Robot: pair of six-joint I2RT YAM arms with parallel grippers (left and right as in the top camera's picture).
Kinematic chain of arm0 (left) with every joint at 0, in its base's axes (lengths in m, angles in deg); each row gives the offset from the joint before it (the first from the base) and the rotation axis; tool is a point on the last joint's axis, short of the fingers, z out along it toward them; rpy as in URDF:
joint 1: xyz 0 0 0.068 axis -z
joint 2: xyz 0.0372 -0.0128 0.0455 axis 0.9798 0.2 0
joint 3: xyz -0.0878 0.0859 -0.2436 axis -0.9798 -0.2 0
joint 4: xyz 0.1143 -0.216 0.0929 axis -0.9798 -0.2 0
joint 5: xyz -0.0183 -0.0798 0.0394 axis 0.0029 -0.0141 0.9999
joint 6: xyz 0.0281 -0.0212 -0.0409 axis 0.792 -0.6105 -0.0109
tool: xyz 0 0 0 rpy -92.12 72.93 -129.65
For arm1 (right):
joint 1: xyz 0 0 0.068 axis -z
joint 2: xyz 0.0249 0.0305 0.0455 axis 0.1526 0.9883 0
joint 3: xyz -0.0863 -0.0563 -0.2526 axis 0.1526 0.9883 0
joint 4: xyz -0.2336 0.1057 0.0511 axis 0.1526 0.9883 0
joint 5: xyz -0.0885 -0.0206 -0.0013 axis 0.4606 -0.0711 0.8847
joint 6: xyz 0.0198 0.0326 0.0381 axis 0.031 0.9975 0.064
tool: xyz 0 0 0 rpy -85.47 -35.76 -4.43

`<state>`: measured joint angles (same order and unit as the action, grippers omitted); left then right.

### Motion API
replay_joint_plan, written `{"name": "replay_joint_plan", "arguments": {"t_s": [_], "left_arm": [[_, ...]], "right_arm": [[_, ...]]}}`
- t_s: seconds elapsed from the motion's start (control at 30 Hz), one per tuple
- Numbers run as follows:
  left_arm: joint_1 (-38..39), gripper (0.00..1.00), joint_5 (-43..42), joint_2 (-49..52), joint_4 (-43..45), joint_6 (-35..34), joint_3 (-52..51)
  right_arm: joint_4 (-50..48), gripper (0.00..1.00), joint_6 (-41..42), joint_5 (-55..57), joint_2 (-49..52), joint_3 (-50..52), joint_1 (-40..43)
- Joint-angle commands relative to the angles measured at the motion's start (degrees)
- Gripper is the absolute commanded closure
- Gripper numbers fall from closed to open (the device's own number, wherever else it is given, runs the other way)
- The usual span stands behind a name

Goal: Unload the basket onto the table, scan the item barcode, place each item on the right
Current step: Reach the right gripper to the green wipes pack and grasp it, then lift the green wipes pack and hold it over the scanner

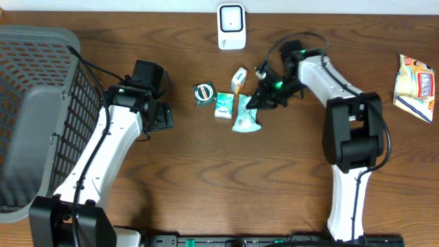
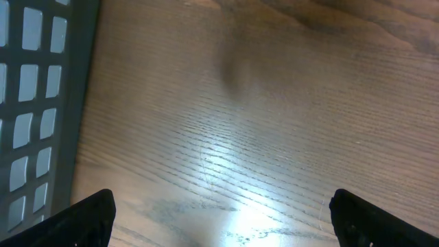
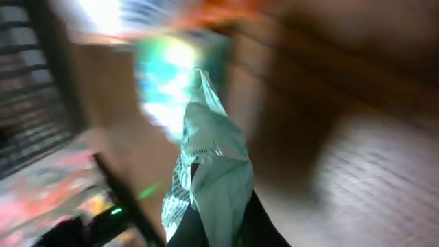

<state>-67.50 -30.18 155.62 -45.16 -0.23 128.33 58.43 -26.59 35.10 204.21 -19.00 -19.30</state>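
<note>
Overhead, the right gripper (image 1: 254, 101) pinches the top end of the pale green packet (image 1: 245, 118) in the middle of the table (image 1: 206, 178), well short of the scanner (image 1: 231, 26) at the far edge; left wrist, the left gripper (image 2: 223, 219) gapes wide over bare wood; right wrist, blurred, packet clamped between the jaws: grabbed, I'd say, scan to come.

**Sharp overhead, smeared right wrist**

Your overhead view is evenly lit and crisp except for the blurred right arm. In your left wrist view, glare pools on the table (image 2: 254, 219) near the bottom edge. Your right wrist view is heavily motion-blurred; only the pale packet (image 3: 212, 171) reads sharp.
</note>
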Motion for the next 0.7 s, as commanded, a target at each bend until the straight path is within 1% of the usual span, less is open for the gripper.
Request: {"name": "replay_joint_plan", "arguments": {"t_s": [0.0, 0.07, 0.17, 0.3, 0.5, 0.57, 0.6, 0.67], "left_arm": [[-0.3, 0.02, 0.5, -0.7, -0.3, -0.3, 0.2], [-0.3, 0.02, 0.5, -0.7, -0.3, -0.3, 0.2], [-0.3, 0.02, 0.5, -0.7, -0.3, -0.3, 0.2], [-0.3, 0.02, 0.5, -0.7, -0.3, -0.3, 0.2], [-0.3, 0.02, 0.5, -0.7, -0.3, -0.3, 0.2], [-0.3, 0.02, 0.5, -0.7, -0.3, -0.3, 0.2], [-0.3, 0.02, 0.5, -0.7, -0.3, -0.3, 0.2], [-0.3, 0.02, 0.5, -0.7, -0.3, -0.3, 0.2]], "right_arm": [[0.9, 0.99, -8.3, -14.4, -5.6, -3.3, 1.9], [-0.6, 0.99, -10.1, -16.8, -8.2, -3.3, 2.8], [-5.0, 0.99, -10.6, -17.2, -11.6, -3.3, 3.8], [-15.5, 0.99, -9.2, -17.3, -15.6, -3.3, 4.2], [-32.2, 0.99, -3.5, -17.2, -19.0, -3.3, 4.1], [-36.9, 0.99, 0.2, -17.2, -19.1, -3.3, 4.1], [-38.9, 0.99, 2.9, -17.2, -19.1, -3.3, 4.1], [-40.5, 0.99, 5.6, -17.2, -19.1, -3.3, 4.0]]}}
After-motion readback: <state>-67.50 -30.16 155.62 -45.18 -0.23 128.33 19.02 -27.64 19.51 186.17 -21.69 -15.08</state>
